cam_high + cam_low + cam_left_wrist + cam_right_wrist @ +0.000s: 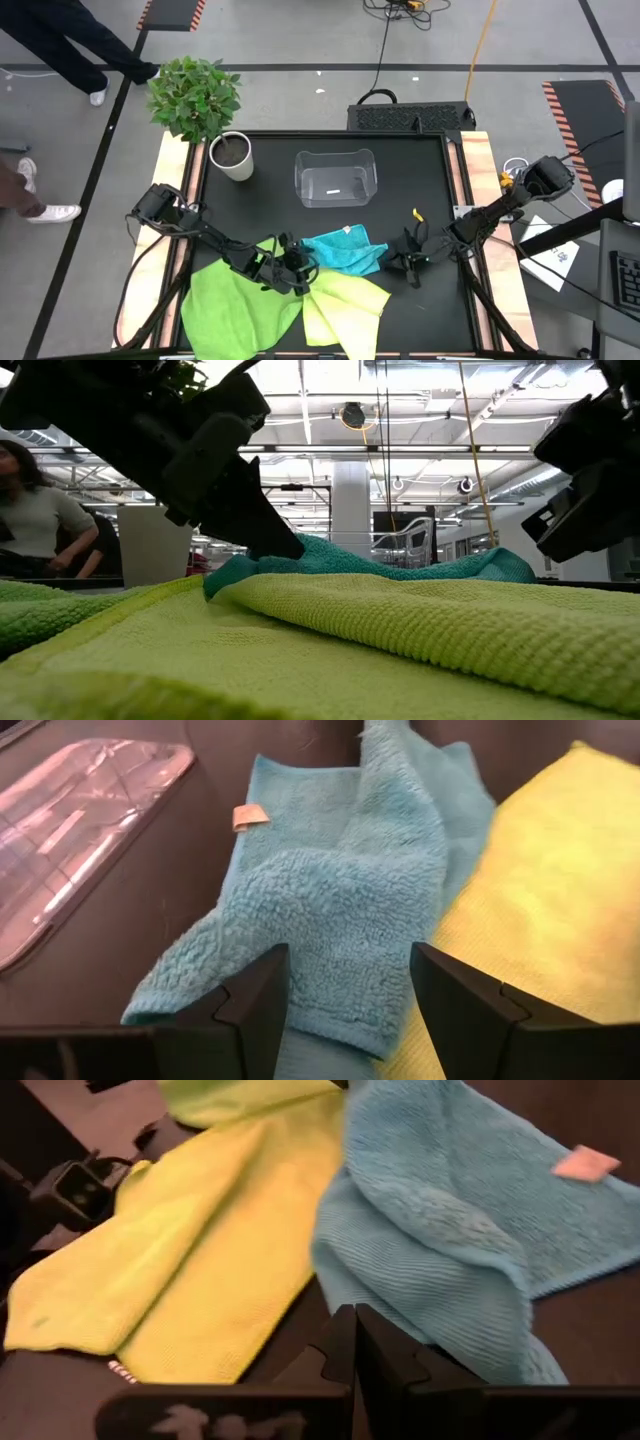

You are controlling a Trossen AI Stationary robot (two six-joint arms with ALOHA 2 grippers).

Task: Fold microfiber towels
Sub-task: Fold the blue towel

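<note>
Table: black top (270, 205) with pale wooden side rails; grey floor with taped stripes around it
Towels: turquoise towel (343, 250) rumpled near the front middle; yellow-green towel (345, 300) just in front, touching it; bright green towel (232, 300) at front left
Bin: clear bin (335, 178) farther back, apart from the towels
Plant: potted plant (205, 110) at the back left corner
My left gripper (297, 268): fingers spread wide at the turquoise towel's edge; nothing held
My right gripper (413, 270): fingers pressed together, empty; over bare table beside the turquoise towel
Room: bright ceiling lights and a pillar; a seated person (35, 510) at left; a person's legs (60, 50) by the table
</note>
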